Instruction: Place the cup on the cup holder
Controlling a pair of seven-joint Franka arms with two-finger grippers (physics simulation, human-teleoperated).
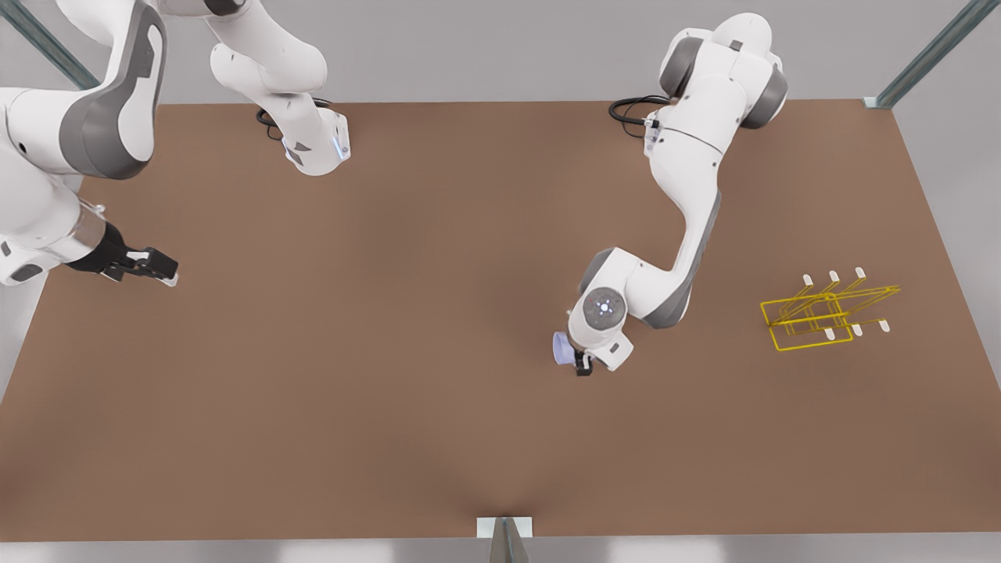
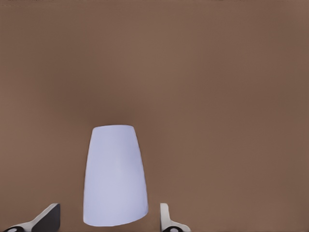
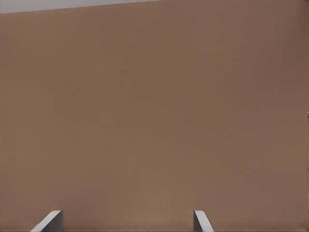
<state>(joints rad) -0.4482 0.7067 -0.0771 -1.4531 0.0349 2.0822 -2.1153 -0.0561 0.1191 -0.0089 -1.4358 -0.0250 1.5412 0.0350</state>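
The cup (image 1: 561, 347) sits on the brown table (image 1: 391, 391) between the left gripper's (image 1: 573, 361) spread, released jaws. The cup holder (image 1: 821, 317) stands well apart at three o'clock. The right gripper (image 1: 160, 270), released, waits at nine o'clock, near grey walls.

Bare counter (image 1: 438, 391) is lying open between the cup (image 1: 561, 348) and the cup holder (image 1: 821, 313). Only the left hand (image 1: 577, 361) is crowding the cup.
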